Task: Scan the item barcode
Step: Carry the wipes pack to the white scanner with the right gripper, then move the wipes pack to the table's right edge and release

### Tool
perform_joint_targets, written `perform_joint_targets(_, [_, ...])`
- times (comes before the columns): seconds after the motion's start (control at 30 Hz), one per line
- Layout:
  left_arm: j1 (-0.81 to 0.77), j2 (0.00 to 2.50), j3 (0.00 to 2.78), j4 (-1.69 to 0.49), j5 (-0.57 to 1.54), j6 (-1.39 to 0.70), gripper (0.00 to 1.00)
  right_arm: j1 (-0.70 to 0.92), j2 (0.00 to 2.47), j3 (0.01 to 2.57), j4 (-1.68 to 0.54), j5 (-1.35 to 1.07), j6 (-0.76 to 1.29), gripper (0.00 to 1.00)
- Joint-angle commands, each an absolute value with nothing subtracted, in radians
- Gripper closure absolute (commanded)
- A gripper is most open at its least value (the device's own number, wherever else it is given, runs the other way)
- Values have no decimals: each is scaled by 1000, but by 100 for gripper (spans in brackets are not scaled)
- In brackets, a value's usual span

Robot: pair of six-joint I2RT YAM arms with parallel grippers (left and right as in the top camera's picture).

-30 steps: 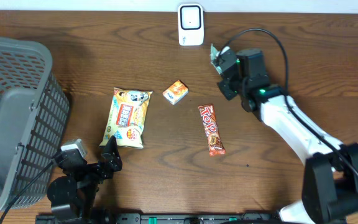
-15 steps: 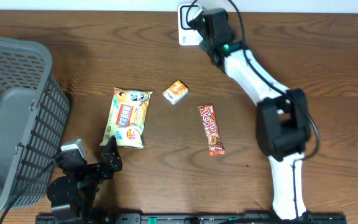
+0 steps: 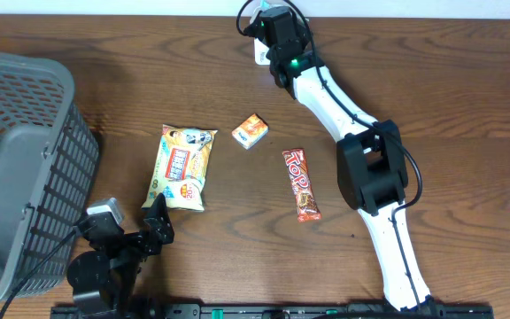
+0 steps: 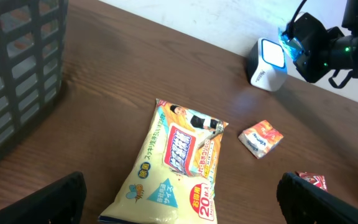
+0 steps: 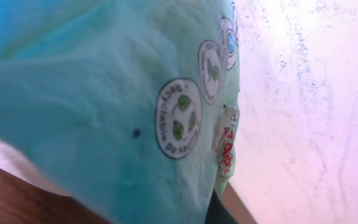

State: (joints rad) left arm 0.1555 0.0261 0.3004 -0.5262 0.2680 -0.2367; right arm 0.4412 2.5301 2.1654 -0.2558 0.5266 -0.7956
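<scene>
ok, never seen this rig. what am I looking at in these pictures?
Two robot arms at a table. One picture looks down from above; the other two come from a camera on each wrist. The right end effector is shut on a teal packet, held up to the white scanner. The left end effector is open, holding nothing. On the table lie a yellow pouch, a small orange box and a red bar; a grey basket stands near the left arm.

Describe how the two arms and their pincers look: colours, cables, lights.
The right arm has white links with bulky black joint housings, a black cable looping beside it and a small green light near the wrist. The right pincer is black. The left arm is black, with a pale camera block; the left pincer is black too.
</scene>
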Motion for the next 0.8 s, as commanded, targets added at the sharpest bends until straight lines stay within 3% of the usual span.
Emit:
perform_joint_targets(0.0, [158,23,298,-524,280,-242,2,439,2569,2199,-238,602,-896,99])
perform_joint_targets(0.2, [158,23,298,-524,280,-242,2,437,2572,2199,-239,626,-926,99])
perform_joint_targets(0.4, [158,23,298,-524,280,-242,2,374,2540,2199,-299,840,-911,99])
perform_joint_targets(0.57, [158,23,298,-524,280,-242,2,202,2504,2199,-664,894,-645,99])
perform_joint_targets(0.6, [158,23,298,-524,280,-242,2,135,2504,2199,-759,896,-517,99])
perform_joint_targets(0.77, [158,23,298,-524,280,-242,2,-97,2504,2197,-946,868,-307,99])
